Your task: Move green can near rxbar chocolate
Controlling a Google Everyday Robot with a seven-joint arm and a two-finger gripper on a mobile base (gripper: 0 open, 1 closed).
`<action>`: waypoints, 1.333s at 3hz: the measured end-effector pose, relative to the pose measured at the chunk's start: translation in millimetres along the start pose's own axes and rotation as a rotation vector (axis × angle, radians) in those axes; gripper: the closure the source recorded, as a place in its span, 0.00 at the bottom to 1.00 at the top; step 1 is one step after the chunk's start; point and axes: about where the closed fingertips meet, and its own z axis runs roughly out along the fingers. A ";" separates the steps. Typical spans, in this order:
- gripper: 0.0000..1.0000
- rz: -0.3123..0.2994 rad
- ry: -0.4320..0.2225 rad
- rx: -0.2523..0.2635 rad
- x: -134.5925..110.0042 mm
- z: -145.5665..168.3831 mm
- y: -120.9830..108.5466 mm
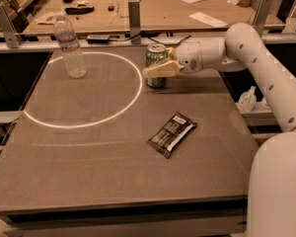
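The green can (156, 81) stands upright at the back middle of the table, just right of the white circle. My gripper (153, 68) reaches in from the right and is around the can at mid height, with part of it crossing the can's front. The can rests on the table. The rxbar chocolate (171, 134), a dark flat wrapper with pale print, lies on the table nearer the front and a little to the right, well apart from the can.
A clear plastic water bottle (69, 47) stands at the back left inside the white circle (49, 124) marked on the table. My white arm (266, 78) spans the right side. A metal rail (113, 42) and a cluttered bench lie behind the table.
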 end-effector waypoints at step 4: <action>1.00 -0.043 -0.026 -0.295 -26.0 -64.6 66.6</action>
